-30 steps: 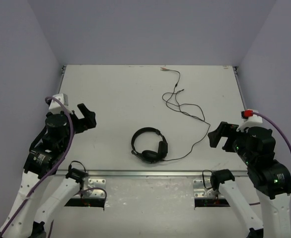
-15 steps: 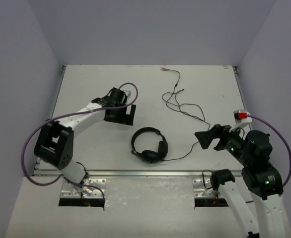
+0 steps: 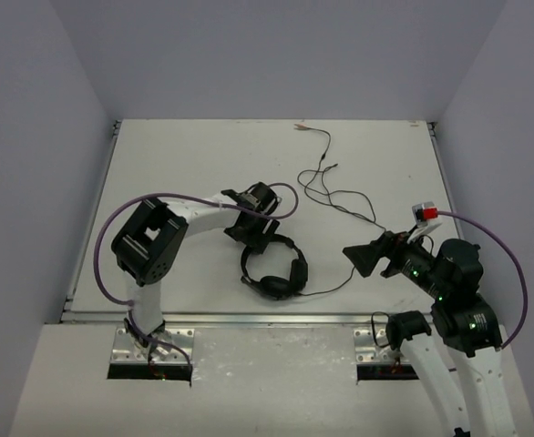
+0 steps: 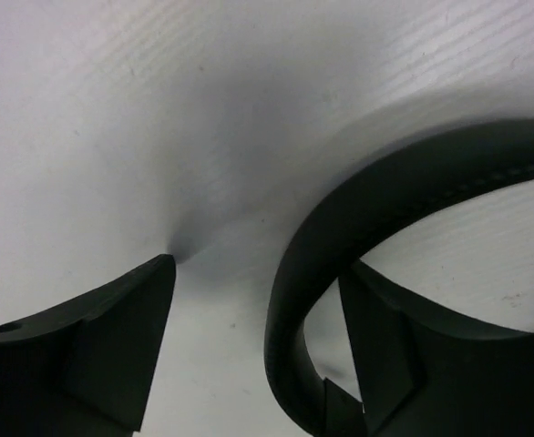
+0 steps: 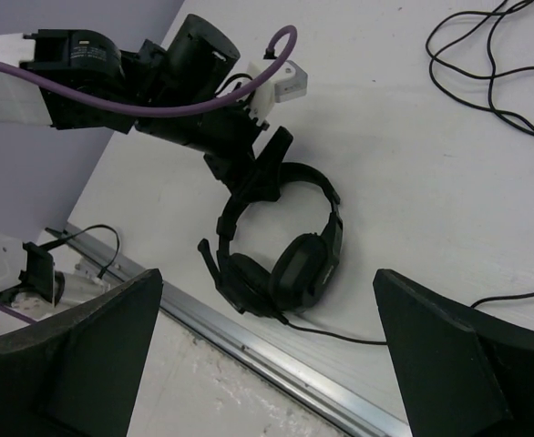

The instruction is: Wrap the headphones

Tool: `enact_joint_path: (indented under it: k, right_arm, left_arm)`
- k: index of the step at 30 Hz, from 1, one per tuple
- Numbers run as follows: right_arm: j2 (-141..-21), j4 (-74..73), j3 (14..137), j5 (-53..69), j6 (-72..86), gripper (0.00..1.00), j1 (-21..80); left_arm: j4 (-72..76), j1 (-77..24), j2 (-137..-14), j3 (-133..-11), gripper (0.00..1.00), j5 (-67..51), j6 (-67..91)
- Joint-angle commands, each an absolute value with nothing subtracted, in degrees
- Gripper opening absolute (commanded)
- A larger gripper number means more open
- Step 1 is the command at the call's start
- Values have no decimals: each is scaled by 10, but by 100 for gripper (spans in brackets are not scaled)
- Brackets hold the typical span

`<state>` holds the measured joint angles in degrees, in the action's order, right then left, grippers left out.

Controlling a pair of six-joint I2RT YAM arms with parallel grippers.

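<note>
The black headphones (image 3: 274, 267) lie flat near the table's front edge, earcups toward me and headband arched away. Their thin cable (image 3: 340, 196) runs right and back in loose loops to the plugs (image 3: 302, 127) at the far edge. My left gripper (image 3: 265, 233) is open and low over the headband. In the left wrist view the headband (image 4: 340, 237) passes between my open fingers (image 4: 85, 355), close to the right one. My right gripper (image 3: 363, 259) is open and empty above the table, right of the headphones. They also show in the right wrist view (image 5: 285, 255).
A metal rail (image 3: 267, 318) runs along the table's near edge, just in front of the earcups. The left arm's purple cable (image 3: 121, 228) arcs over the left side. Grey walls close in the table on three sides.
My left arm has swung from the table's left edge to the headband and dropped low over it. My right gripper has moved left toward the headphones.
</note>
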<state>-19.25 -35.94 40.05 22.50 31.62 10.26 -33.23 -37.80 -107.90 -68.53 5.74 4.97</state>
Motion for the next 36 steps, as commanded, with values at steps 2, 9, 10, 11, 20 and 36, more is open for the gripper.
enact_joint_path:
  k: [2, 9, 10, 11, 20, 36]
  right_arm:
    - [-195, -313, 390, 246, 327, 99, 101]
    - [-191, -306, 384, 242, 323, 99, 101]
    - [-191, -300, 381, 250, 323, 99, 102]
    - [-192, -284, 375, 259, 320, 99, 101]
    - [-238, 82, 214, 375, 310, 99, 101]
    - [-563, 189, 258, 287, -22, 87, 234]
  left_arm:
    - [-300, -374, -1102, -722, 58, 52, 51]
    - [-300, -374, -1120, -721, 7, 38, 68]
    - [-304, -374, -1112, -722, 0, 44, 73]
    - [-314, -374, -1101, -715, 0, 55, 89]
    - [-392, -376, -791, -642, 0, 155, 129]
    - [-602, -375, -664, -756, 0, 297, 223]
